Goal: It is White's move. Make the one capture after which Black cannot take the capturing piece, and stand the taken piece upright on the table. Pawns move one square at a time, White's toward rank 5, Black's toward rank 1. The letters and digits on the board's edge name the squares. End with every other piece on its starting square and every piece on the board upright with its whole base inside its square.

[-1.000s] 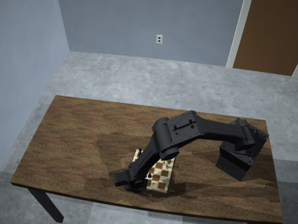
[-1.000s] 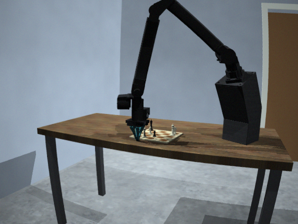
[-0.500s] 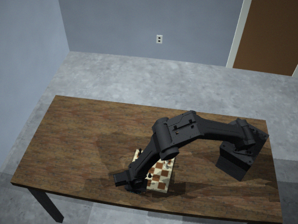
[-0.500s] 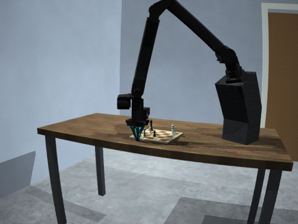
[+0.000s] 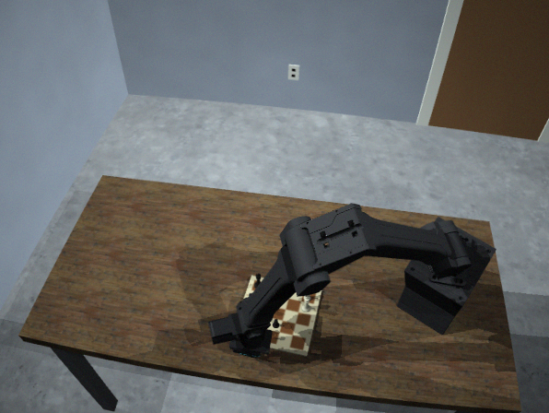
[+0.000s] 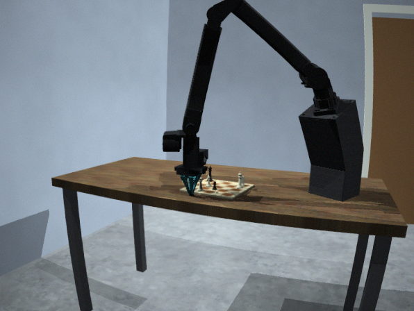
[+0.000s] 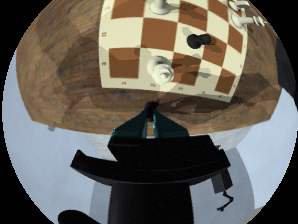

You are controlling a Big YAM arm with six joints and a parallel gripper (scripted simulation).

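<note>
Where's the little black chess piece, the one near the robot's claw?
In the wrist view, the black piece is between the claw's tips, off the chessboard, below the nearest white piece.

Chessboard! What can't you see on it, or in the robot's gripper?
- Chessboard, top view: the arm covers many squares.
- Wrist view: the picture's upper edge cuts off the far squares and the head of one white piece.
- Exterior view: the board's edge letters are too small to read.
- Gripper, wrist view: its tips are too dark and small to show if they pinch the black piece between them.
</note>
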